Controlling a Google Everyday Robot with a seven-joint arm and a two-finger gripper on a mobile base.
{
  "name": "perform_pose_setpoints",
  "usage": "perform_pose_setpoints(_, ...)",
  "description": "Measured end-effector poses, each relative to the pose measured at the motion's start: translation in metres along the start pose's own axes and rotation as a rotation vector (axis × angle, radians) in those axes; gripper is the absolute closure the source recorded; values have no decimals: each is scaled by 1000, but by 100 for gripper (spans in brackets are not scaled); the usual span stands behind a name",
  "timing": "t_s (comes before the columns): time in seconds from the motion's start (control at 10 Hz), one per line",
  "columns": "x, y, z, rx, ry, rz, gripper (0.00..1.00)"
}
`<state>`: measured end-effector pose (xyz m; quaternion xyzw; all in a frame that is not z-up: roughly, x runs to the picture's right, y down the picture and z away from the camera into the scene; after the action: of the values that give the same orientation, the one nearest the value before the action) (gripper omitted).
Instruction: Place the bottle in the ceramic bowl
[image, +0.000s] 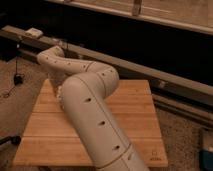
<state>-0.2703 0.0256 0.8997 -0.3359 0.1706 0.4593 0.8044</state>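
My white arm (90, 107) fills the middle of the camera view, rising from the bottom edge and bending back toward the left side of the wooden table (132, 117). The gripper (59, 96) hangs low over the table's left part, mostly hidden behind the thick arm link. The ceramic bowl is hidden behind the arm. The bottle does not show either, and I cannot tell whether anything is held.
A long dark rail (165, 80) runs behind the table, with a small white object (34, 32) on its left end. A cable and a black block (17, 78) lie on the carpet at the left. A blue item (207, 150) sits at the right edge.
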Motion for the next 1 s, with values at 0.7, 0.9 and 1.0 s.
perform_pose_setpoints(0.7,-12,26,31,4,17,-52,35)
perform_pose_setpoints(0.9,-12,23,48,19,30,-45,35)
perform_pose_setpoints(1.0,-9,20,55,29,41,-40,35)
